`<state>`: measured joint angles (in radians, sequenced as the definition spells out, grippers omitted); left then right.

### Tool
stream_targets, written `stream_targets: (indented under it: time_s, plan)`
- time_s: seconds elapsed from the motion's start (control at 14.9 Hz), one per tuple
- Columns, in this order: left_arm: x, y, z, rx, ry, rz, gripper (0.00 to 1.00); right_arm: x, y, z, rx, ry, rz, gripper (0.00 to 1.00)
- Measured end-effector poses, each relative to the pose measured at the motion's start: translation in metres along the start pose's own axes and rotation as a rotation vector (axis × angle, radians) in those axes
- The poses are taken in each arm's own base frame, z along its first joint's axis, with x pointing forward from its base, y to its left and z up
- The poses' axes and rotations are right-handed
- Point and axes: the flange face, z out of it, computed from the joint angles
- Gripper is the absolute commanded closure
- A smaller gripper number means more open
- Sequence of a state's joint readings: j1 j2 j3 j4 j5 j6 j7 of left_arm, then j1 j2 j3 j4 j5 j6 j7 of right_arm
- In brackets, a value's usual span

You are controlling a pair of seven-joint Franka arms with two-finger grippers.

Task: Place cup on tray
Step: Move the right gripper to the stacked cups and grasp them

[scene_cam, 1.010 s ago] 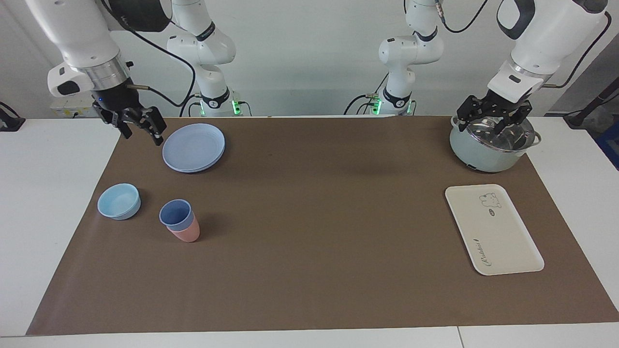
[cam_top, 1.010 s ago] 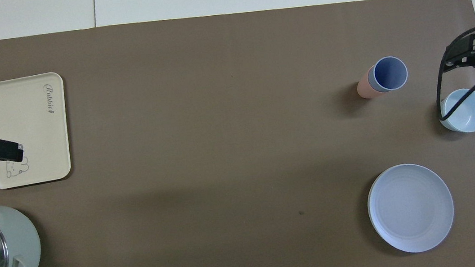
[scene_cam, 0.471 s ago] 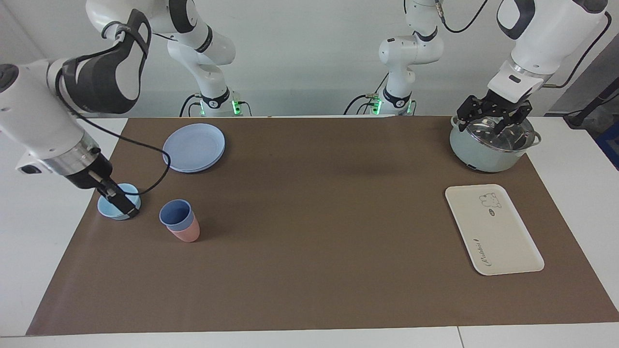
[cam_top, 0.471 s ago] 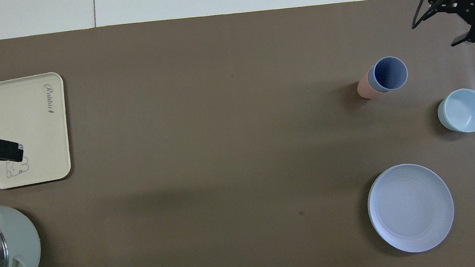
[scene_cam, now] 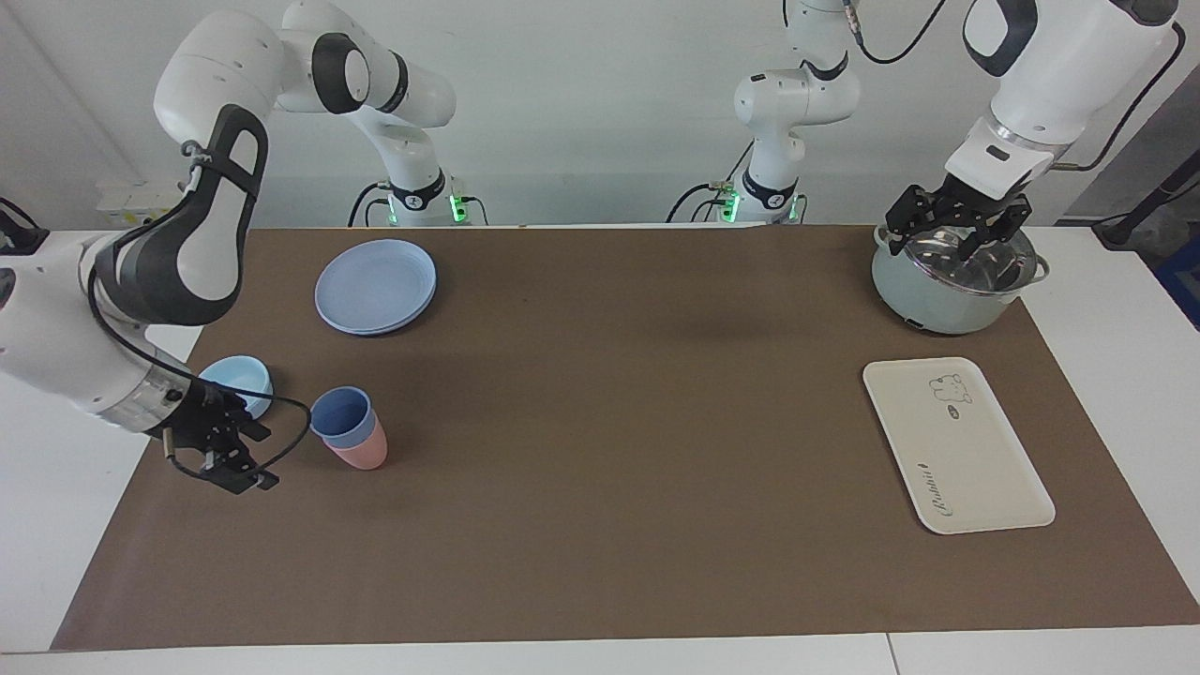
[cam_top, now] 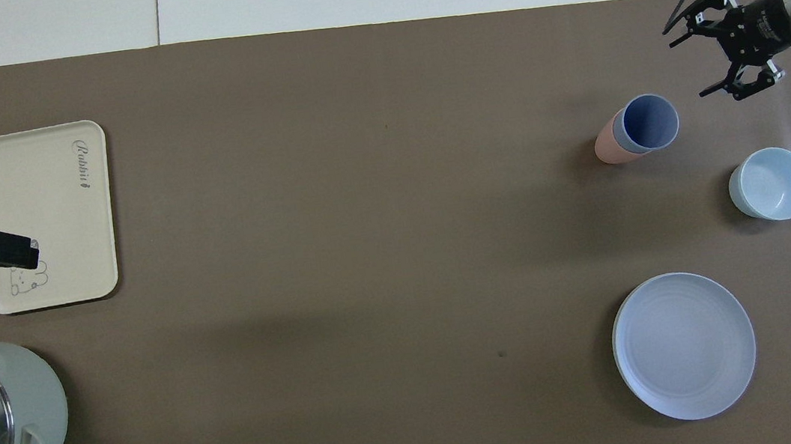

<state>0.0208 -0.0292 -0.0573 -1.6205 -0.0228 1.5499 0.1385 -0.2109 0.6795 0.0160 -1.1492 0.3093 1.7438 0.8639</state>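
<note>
Blue cup upright, nested inside a pink cup of like size; the pair stands on the brown mat near the right arm's end of the table, roughly midway between the edge nearest the robots and the edge farthest from them. Not held, nothing touching it.

Right end effector is low over the mat close to the right arm's end edge, just beside the cup stack and apart from it, at the side of the stack toward that end edge. Fingers spread wide, pointing toward the stack, nothing between them. Overhead view confirms a clear gap between right end effector and cup.

Light-blue bowl sits by the same end edge, nearer the robots than the stack. Round blue plate lies nearer the robots again, toward the corner by the right arm's base.

Tray lies flat near the left arm's end edge, bear drawing toward the robots, nothing on it.

Left end effector waits high over the tray's bear end, beside the lidded pot in the corner by the left arm's end; fingers look parted, holding nothing.
</note>
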Motion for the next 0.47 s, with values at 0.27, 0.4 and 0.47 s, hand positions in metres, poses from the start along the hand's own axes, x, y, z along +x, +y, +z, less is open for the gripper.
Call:
stream_targets:
  time_s: [0.27, 0.4, 0.47]
  plan:
    - [0.0, 0.0, 0.0, 0.0, 0.0, 0.0, 0.0, 0.015, 0.02, 0.05, -0.059, -0.089, 0.052, 0.1]
    - [0.0, 0.0, 0.0, 0.0, 0.0, 0.0, 0.0, 0.014, 0.027, 0.074, -0.073, -0.126, 0.071, 0.1]
    - [0.0, 0.0, 0.0, 0.0, 0.0, 0.0, 0.0, 0.012, 0.029, 0.084, -0.08, -0.143, 0.077, 0.1]
